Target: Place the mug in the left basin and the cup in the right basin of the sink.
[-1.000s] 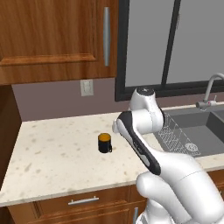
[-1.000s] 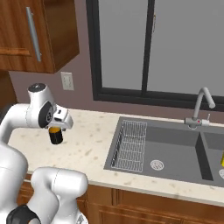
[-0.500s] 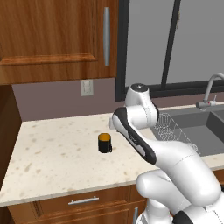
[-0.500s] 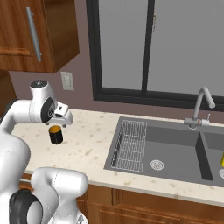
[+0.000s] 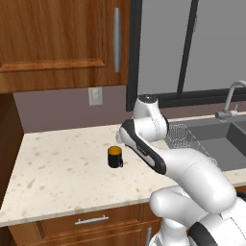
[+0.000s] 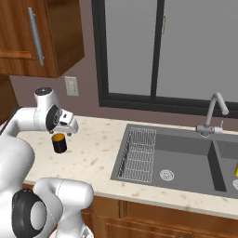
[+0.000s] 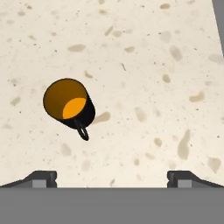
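Black mug (image 7: 70, 103), orange inside; speckled beige counter (image 7: 153, 65); dark grey sink (image 6: 186, 160)

A glossy white arm (image 5: 192, 168) of rounded, bulbous segments, with dark bands and black caps at its joints.

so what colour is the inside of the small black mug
Orange-yellow inside the small black handled mug, clearest in the hand view.

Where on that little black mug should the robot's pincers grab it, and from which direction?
Probably from straight above, pinching the round body or rim of the mug. It stands upright on the counter with its orange inside facing up and nothing crowding it. The open gripper already looks down at it, wide enough to straddle it. I would keep the fingers clear of the small handle, which sticks out to one side.
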